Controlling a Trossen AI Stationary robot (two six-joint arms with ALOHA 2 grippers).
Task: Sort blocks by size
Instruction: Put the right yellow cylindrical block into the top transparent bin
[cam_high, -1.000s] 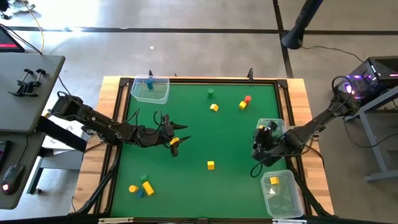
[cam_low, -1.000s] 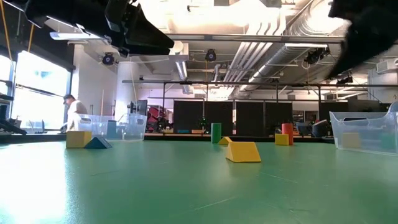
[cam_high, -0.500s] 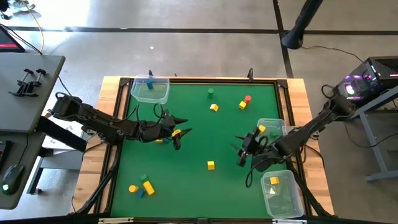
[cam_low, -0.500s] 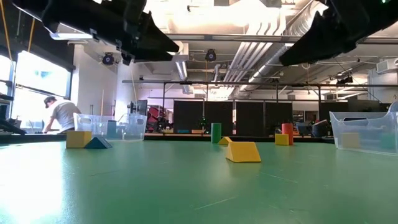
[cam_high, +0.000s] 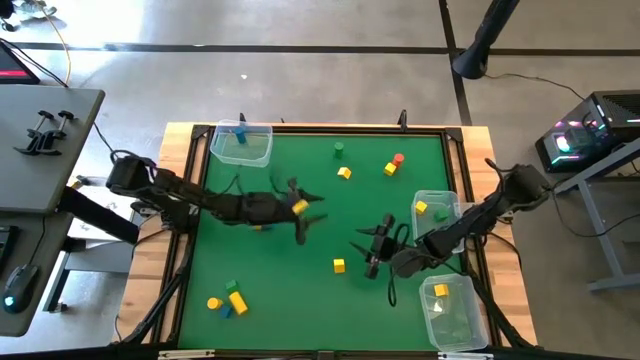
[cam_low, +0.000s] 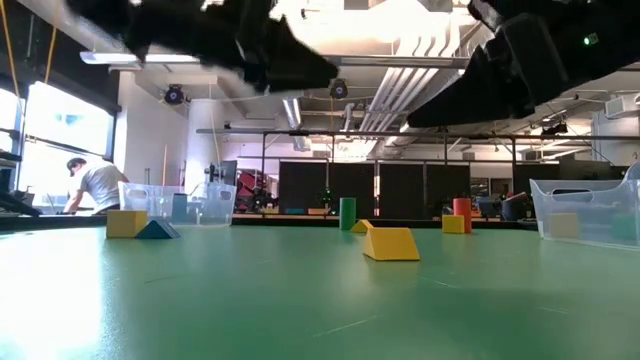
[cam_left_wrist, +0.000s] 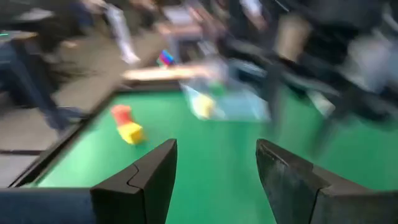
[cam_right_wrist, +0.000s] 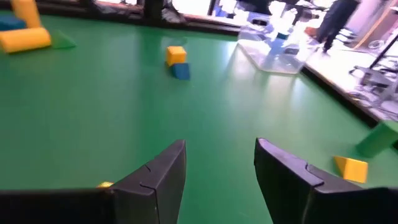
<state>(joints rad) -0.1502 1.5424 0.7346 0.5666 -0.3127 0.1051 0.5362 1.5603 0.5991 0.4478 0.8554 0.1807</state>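
The right gripper (cam_high: 372, 248), fingers apart and empty, has been swung toward the yellow cube (cam_high: 339, 265); the left gripper (cam_high: 303, 212), likewise apart, has been advanced.

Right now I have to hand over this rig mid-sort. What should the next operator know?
Left gripper: open, empty, over mid-table.
Right gripper: open, empty, hovering close to the loose yellow block.
Done: a blue block sits in the far-left tub. One yellow block each sits in the right tub and the near-right tub.
Left: the green cylinder, red block and two yellow blocks near the far edge; the near-left cluster; and the yellow-and-blue pair by the left arm.
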